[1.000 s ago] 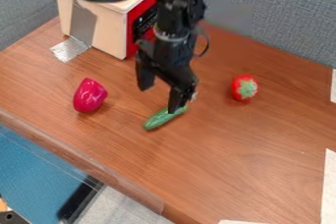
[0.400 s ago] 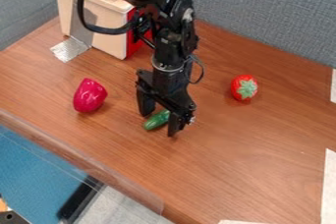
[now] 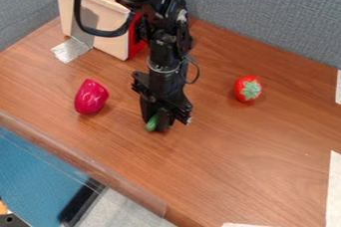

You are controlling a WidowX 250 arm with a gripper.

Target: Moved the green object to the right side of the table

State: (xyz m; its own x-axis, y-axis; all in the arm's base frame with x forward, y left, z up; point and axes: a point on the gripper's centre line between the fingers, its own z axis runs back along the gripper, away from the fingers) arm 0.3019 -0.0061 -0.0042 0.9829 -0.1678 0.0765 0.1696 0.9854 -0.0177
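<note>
One green object (image 3: 152, 123) is pinched by the gripper (image 3: 156, 124), just below and left of the frame's centre; grasping seems the step in hand; next calls for a lift, then carrying toward frame right.

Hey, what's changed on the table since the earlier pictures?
The gripper came down around the green cucumber, and its fingers then drew together, apparently taking hold of it. The cucumber's near end is about where it was. The strawberry and pink pepper stayed put.
</note>
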